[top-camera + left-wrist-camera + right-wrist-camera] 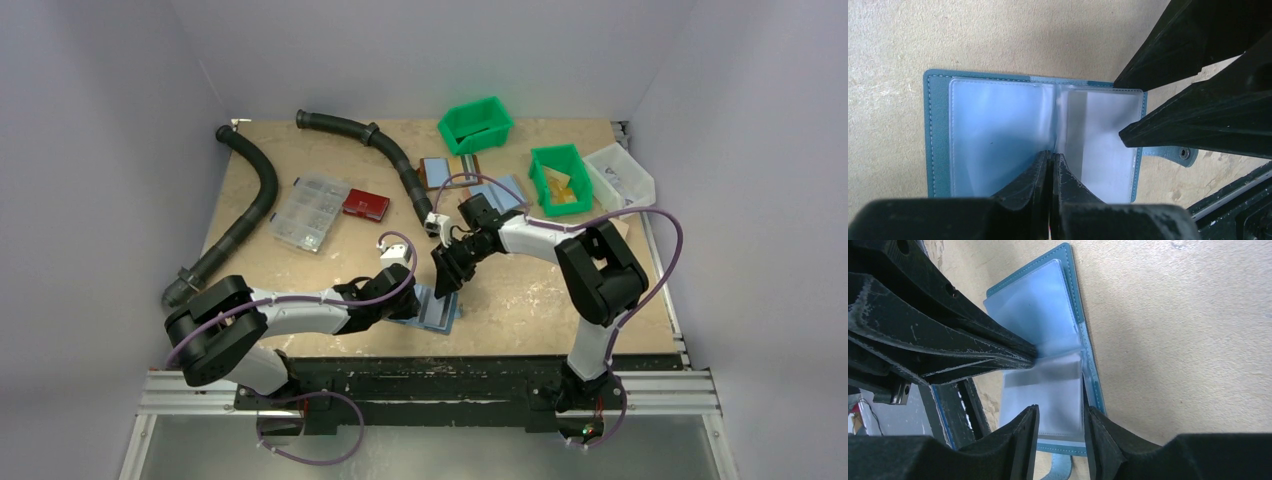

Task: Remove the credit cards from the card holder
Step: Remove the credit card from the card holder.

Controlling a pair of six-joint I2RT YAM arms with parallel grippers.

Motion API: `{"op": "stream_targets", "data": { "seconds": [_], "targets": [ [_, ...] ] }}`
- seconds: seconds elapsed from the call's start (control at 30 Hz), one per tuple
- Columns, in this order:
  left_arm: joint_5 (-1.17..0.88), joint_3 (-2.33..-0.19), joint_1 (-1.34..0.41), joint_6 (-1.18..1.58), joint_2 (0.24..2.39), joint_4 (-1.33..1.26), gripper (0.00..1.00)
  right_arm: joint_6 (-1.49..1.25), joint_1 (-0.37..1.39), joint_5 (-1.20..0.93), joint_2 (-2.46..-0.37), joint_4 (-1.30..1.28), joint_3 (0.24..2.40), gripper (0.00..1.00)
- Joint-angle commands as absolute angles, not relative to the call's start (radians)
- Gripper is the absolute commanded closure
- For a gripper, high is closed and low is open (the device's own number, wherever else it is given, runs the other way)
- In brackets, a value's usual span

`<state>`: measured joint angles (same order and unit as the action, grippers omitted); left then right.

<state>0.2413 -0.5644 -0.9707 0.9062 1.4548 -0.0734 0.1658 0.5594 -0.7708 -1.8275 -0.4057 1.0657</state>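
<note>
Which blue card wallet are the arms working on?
The card holder lying open at the near edge, with the left tool and right tool at it. The other two holders, one blue and one brown, sit farther back by the green bins, untouched.

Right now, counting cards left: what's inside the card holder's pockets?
Inside the card holder, a pale card with a grey stripe shows in the tab-side pocket. The other looks hazy blue; anything beneath is covered.
</note>
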Motion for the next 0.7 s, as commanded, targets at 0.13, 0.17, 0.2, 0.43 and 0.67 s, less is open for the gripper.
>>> {"op": "stream_targets", "data": {
  "seconds": [0.13, 0.17, 0.2, 0.43, 0.67],
  "targets": [
    [0.247, -0.539, -0.962, 0.914, 1.467, -0.059, 1.0, 0.157, 0.569, -0.863, -1.825, -0.424, 1.089, 0.61],
    [0.245, -0.539, -0.962, 0.913, 1.463, -0.062, 1.0, 0.152, 0.569, -0.879, -1.825, -0.422, 1.09, 0.63],
    [0.24, -0.538, -0.962, 0.913, 1.459, -0.065, 1.0, 0.147, 0.569, -0.889, -1.827, -0.42, 1.091, 0.64],
    [0.189, -0.518, -0.956, 0.899, 1.388, -0.1, 0.61, 0.116, 0.569, -0.944, -1.84, -0.401, 1.092, 0.68],
    [0.123, -0.464, -0.954, 0.857, 1.291, -0.176, 0.34, 0.085, 0.567, -1.004, -1.859, -0.387, 1.094, 0.68]
  ]
}}
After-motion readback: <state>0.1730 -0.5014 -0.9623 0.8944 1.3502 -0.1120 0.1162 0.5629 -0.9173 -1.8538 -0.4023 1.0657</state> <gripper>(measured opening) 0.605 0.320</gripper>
